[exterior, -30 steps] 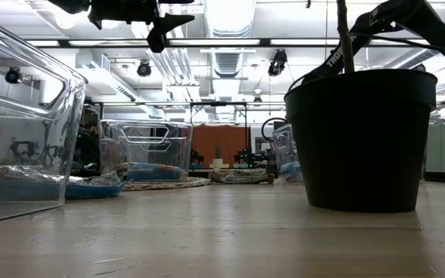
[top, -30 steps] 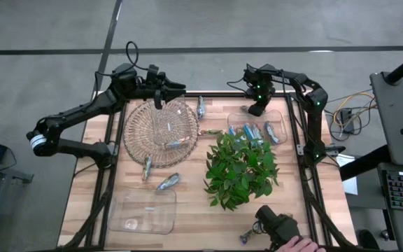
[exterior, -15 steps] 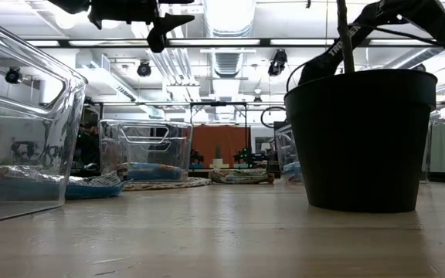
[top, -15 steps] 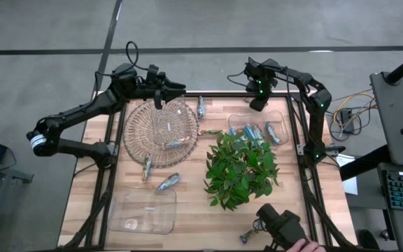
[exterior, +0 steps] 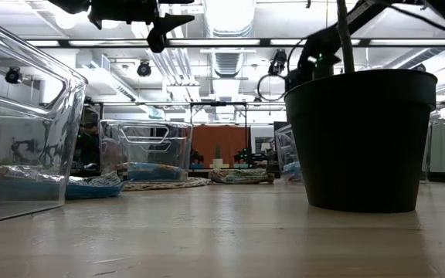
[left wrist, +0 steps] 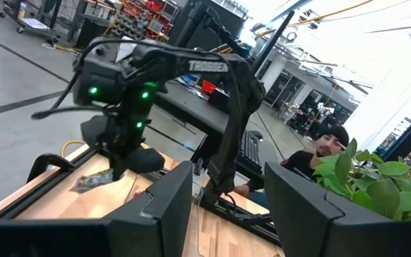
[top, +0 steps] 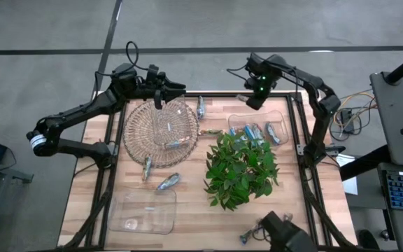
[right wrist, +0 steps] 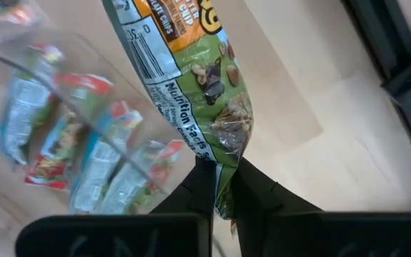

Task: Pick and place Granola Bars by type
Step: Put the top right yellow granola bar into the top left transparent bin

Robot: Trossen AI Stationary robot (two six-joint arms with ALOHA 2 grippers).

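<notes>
Above your table's far edge [top: 257, 95], right gripper [top: 255, 99] raised, elbow bent, pinching a green granola bar [right wrist: 198, 86]; left gripper [top: 161, 94] half-open, empty

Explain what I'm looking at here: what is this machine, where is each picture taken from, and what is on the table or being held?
Two dark robot arms work at a wooden table. One picture looks straight down, one looks level across the tabletop, and one sits on each wrist. On the table are a wicker basket, a leafy plant, three clear bins and several loose granola bars. The right gripper is shut on a granola bar with a green and orange wrapper, above the far clear bin holding blue-wrapped bars. The left gripper hangs over the basket's far edge, jaws apart, empty.
</notes>
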